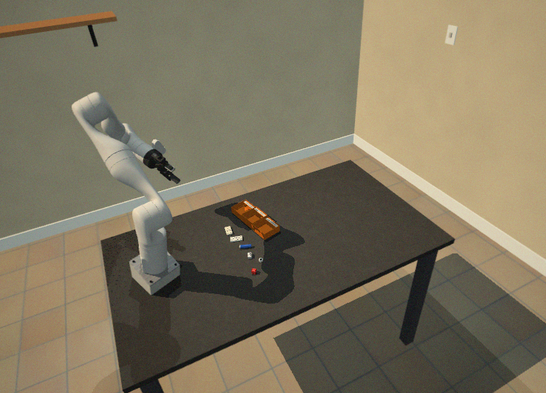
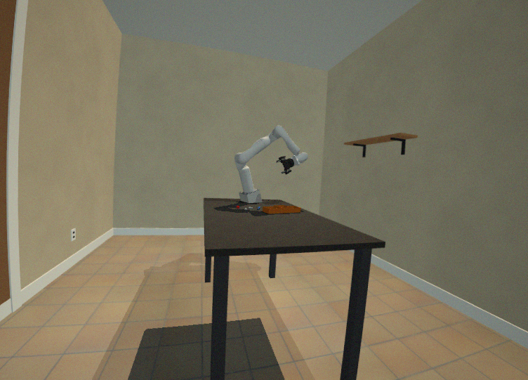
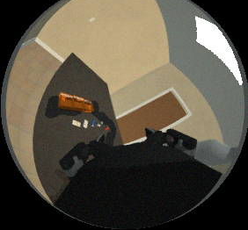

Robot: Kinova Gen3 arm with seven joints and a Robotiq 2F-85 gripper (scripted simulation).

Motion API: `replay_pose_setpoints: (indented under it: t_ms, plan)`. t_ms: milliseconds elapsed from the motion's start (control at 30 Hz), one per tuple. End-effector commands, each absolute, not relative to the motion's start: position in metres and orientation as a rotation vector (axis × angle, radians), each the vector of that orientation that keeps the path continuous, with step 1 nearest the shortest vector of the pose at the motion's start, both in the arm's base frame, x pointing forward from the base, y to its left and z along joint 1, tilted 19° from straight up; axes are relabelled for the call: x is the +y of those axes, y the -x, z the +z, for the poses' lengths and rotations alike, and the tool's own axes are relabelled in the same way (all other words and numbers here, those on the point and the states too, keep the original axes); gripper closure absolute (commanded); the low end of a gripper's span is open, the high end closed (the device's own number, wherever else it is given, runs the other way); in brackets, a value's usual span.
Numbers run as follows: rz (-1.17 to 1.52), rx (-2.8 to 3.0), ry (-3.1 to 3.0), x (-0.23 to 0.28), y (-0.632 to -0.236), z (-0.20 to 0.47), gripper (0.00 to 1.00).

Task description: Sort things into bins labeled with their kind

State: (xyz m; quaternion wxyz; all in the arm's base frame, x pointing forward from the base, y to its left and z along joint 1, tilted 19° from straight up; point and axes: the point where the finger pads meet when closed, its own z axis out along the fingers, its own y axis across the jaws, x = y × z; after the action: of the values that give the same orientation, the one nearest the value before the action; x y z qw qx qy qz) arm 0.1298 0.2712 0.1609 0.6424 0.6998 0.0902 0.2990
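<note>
An orange bin with three labelled compartments stands on the dark table; it also shows in the exterior view and in the wrist view. In front of it lie two white domino tiles, a blue cylinder, a white die, a small white ring-shaped piece and a red die. My gripper is open and empty, high above the table and to the left of the bin. The labels are too small to read.
The arm's base stands on the table's left part. A wooden shelf hangs on the wall high above. The table's front edge lies well beyond the small things.
</note>
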Motion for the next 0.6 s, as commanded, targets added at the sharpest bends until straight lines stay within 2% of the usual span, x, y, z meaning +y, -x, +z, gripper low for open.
replay_pose_setpoints:
  t_ms: [0, 533, 567]
  plan:
    - [0.682, 0.205, -1.596, 0.272, -0.13, 0.161, 0.0]
    - [0.682, 0.205, -1.596, 0.272, -0.13, 0.161, 0.0]
    - [0.679, 0.201, -1.6, 0.267, -0.13, 0.15, 0.91]
